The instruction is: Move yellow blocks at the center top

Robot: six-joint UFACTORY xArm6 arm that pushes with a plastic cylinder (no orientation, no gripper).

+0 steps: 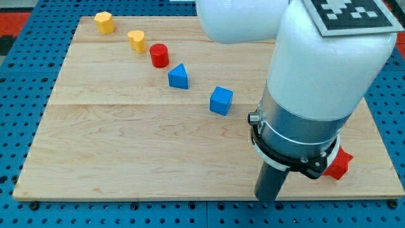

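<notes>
Nearest, at the view's bottom right of centre: my tip (267, 199), the lower end of a dark rod, down at the front edge of the wooden desk (126, 158). No gripper on this arm, so nothing held and no opening to report; just the bare rod under a grey collar and a large white arm body (316, 69) filling the view's upper right. Just beside the rod toward the view's right, partly hidden behind the collar: a red block (340, 164) of irregular shape, close to the desk's right front corner; contact with the tip not discernible. Well apart from every other block in view.

Further back, a diagonal line of blocks rising toward the view's top left. First a blue cube (221, 101), near the desk's middle. Then a blue triangular block (179, 76). Then a red cylinder (159, 56), just beside a yellow block (136, 40) with a notched, heart-like top. Farthest, near the desk's top left corner: a second yellow block (104, 22), roughly hexagonal. Both yellow blocks left of the centre top, far from my tip.
</notes>
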